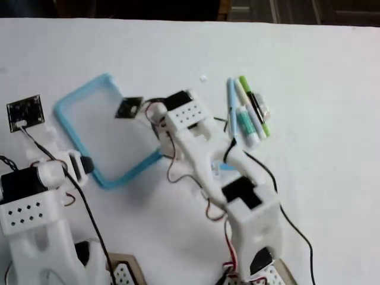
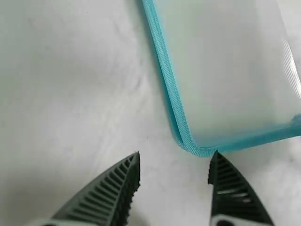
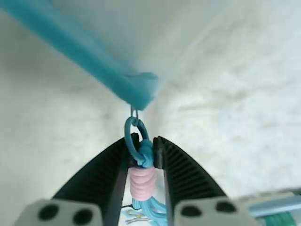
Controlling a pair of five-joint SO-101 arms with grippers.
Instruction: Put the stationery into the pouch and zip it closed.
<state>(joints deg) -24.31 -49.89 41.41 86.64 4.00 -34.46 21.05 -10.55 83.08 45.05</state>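
Right wrist view: your right gripper, jaws clamped on the zipper pull; left gripper, jaws apart, at the pouch's 7 o'clock.

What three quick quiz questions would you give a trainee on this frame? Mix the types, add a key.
1. True or false: the pens are already inside the pouch.
2. What is the right gripper clamped on? A: the zipper pull. B: a pen. C: nothing.
3. Fill in: the left gripper, next to a corner of the pouch, is ___ (open or shut).

Key
1. False. The pens lie on the table, outside the pouch.
2. A.
3. Open.
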